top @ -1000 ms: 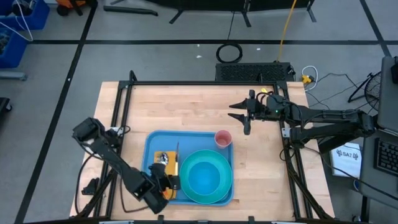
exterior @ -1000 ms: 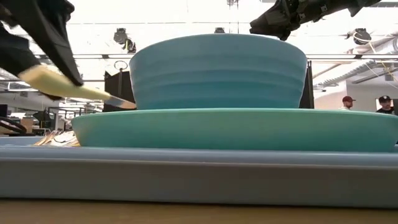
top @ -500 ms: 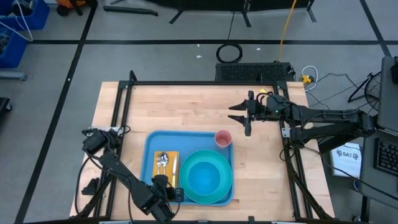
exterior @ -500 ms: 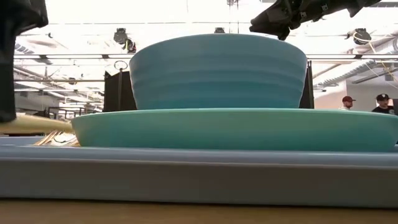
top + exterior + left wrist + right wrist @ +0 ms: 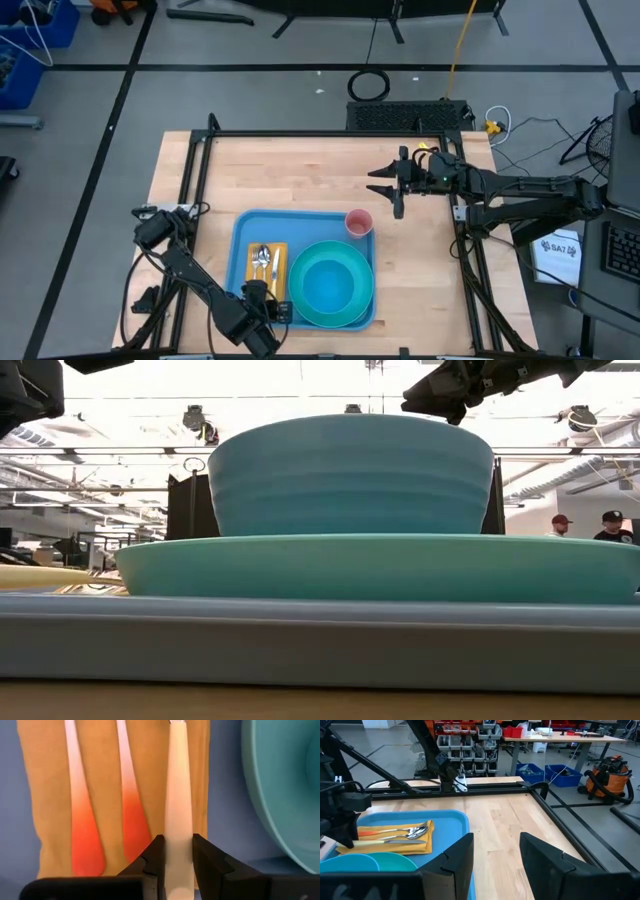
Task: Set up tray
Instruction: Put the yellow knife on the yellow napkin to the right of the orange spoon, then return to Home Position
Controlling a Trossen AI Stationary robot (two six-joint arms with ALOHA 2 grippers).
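The sky-blue tray (image 5: 250,226) lies on the table's near half. On it an orange napkin (image 5: 266,272) carries a spoon, a fork and a cream-handled knife (image 5: 277,266), all lying flat. My left gripper (image 5: 262,303) hangs at the tray's near edge, its fingers closed on the knife's handle (image 5: 179,810). My right gripper (image 5: 386,186) waits open above bare wood beyond the tray's far right corner. My left gripper (image 5: 177,845) comes from above with its fingers (image 5: 155,857) on either side of the knife handle's free end (image 5: 179,870), lying along it. The fingers touch the handle. The knife lies flat on the napkin (image 5: 45,795).
A teal plate (image 5: 332,286) with a bowl (image 5: 350,475) standing in it fills the tray's right half. A pink cup (image 5: 359,222) stands at the tray's far right corner. Bare wood lies beyond the tray and to its right. Black frame rails run along the table's edges.
My left gripper has brought the knife down from a slanting hold above the tray and laid it flat on the napkin beside the spoon. It still holds the handle. The right arm has kept still.
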